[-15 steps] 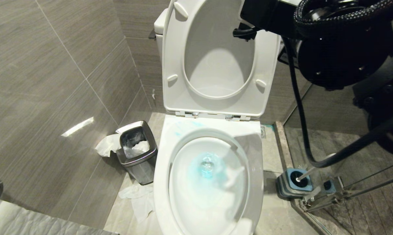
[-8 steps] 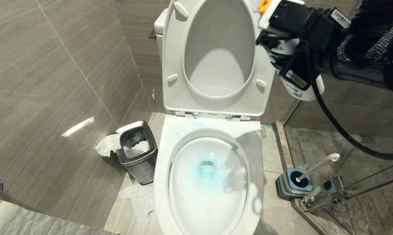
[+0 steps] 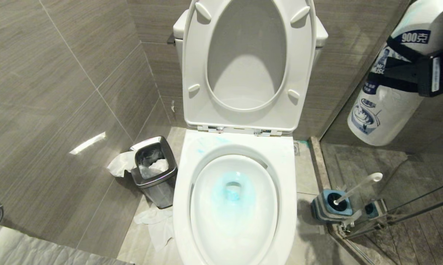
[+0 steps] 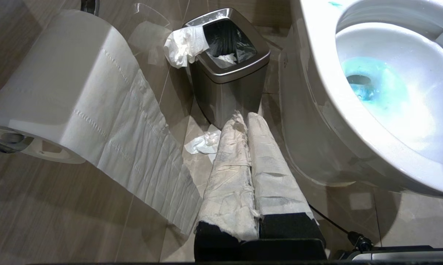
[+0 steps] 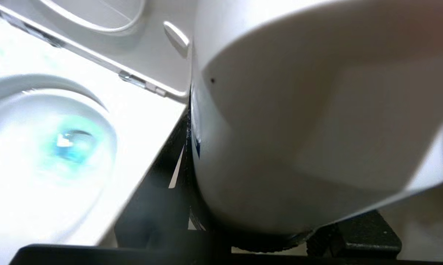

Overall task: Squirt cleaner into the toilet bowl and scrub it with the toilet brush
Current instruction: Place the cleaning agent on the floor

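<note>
Cleaner bottle [image 3: 387, 92] clamped mid-body by right gripper [image 3: 409, 75], beside raised seat; smooth plastic, likely slippery. Toilet brush [image 3: 357, 189] stands in holder [image 3: 330, 206] right of toilet bowl [image 3: 287, 191]: light, stiff handle, grab near looped end. Left gripper [image 4: 248, 121] pressed together, parked low.

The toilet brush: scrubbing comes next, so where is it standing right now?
In the head view the toilet brush stands in its blue-and-grey holder on the floor, right of the toilet bowl, beside the glass partition.
</note>
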`<state>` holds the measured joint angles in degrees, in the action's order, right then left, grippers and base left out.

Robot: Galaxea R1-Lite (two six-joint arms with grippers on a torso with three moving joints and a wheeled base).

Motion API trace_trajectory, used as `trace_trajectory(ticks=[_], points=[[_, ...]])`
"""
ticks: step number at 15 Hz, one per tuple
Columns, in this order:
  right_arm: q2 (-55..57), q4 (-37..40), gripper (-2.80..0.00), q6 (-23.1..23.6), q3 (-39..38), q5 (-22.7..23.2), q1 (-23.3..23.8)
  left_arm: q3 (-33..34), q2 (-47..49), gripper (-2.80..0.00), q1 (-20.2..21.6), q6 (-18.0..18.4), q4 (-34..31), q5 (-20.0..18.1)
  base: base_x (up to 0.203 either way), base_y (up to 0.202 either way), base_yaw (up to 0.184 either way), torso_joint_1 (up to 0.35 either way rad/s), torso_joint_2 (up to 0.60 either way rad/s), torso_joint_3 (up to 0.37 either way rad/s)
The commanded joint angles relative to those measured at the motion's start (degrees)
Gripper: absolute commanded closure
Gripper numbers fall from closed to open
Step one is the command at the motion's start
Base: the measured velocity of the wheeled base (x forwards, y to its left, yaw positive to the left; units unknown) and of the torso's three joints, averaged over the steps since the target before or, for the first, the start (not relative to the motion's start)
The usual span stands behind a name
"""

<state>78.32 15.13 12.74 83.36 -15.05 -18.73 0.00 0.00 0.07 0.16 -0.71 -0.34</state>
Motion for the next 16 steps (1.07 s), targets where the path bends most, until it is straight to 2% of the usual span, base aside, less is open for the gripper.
trace_trajectory(ticks=[1,5,7,9,11,12,14,16], points=[[-3.7,0.1,0.00,-4.9,-4.4,1.2,5.7,0.1,0.1,0.00,0.0,0.0,0.0,0.0,0.000,0.000,0.000,0.000,0.00,0.000],[-3.8,-0.3,0.00,-6.6,-8.5,1.3,11.1,0.1,0.1,0.00,0.0,0.0,0.0,0.0,0.000,0.000,0.000,0.000,0.00,0.000],[-2.7,-1.6,0.00,-10.8,-9.4,1.7,12.1,0.1,0.1,0.00,0.0,0.0,0.0,0.0,0.000,0.000,0.000,0.000,0.00,0.000],[0.6,-8.4,0.00,-13.9,-10.6,2.1,12.9,0.1,0.1,0.00,0.0,0.0,0.0,0.0,0.000,0.000,0.000,0.000,0.00,0.000],[4.2,-19.4,0.00,-14.3,-12.5,4.5,14.6,0.1,0.1,0.00,0.0,0.0,0.0,0.0,0.000,0.000,0.000,0.000,0.00,0.000],[6.1,-24.3,0.00,-14.1,-13.7,7.8,16.0,0.1,0.1,0.00,0.0,0.0,0.0,0.0,0.000,0.000,0.000,0.000,0.00,0.000],[8.4,-27.3,0.00,-12.0,-15.4,11.9,17.1,0.1,0.1,0.00,0.0,0.0,0.0,0.0,0.000,0.000,0.000,0.000,0.00,0.000],[10.2,-27.4,0.00,-10.5,-16.1,12.2,17.4,0.1,0.1,0.00,0.0,0.0,0.0,0.0,0.000,0.000,0.000,0.000,0.00,0.000]])
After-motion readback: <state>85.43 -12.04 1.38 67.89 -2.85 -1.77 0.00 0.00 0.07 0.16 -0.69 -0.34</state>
